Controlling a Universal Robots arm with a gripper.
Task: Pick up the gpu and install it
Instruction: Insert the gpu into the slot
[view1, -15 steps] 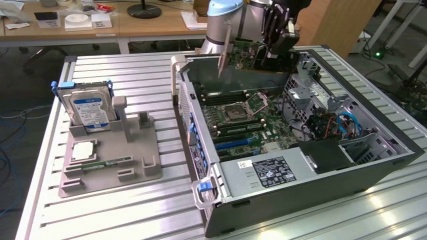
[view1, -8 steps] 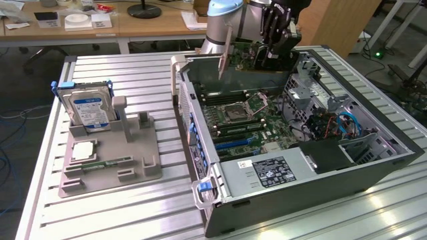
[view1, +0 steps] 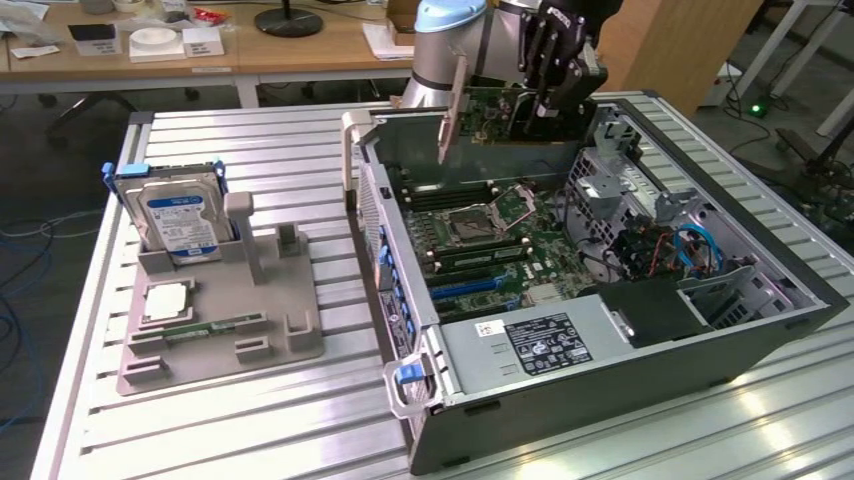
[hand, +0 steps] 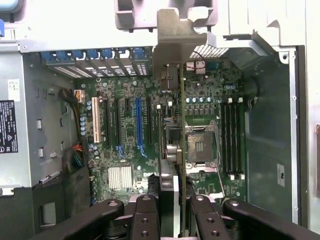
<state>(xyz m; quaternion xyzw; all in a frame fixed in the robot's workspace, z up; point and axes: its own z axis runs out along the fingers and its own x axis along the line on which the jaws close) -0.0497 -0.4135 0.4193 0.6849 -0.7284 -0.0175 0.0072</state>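
The gpu hangs in the air above the back end of the open computer case, its green board upright and its pale metal bracket pointing down toward the exterior view's left. My gripper is around the card's upper edge. In the wrist view the gpu appears edge-on between my black fingers, its bracket at the far end. Beneath it lies the motherboard with its row of expansion slots, one of them blue. The card is clear of the board and touches no slot.
On the exterior view's left, a grey fixture holds a silver hard drive, a processor and a memory stick. Inside the case are the processor socket, a power supply and drive cables.
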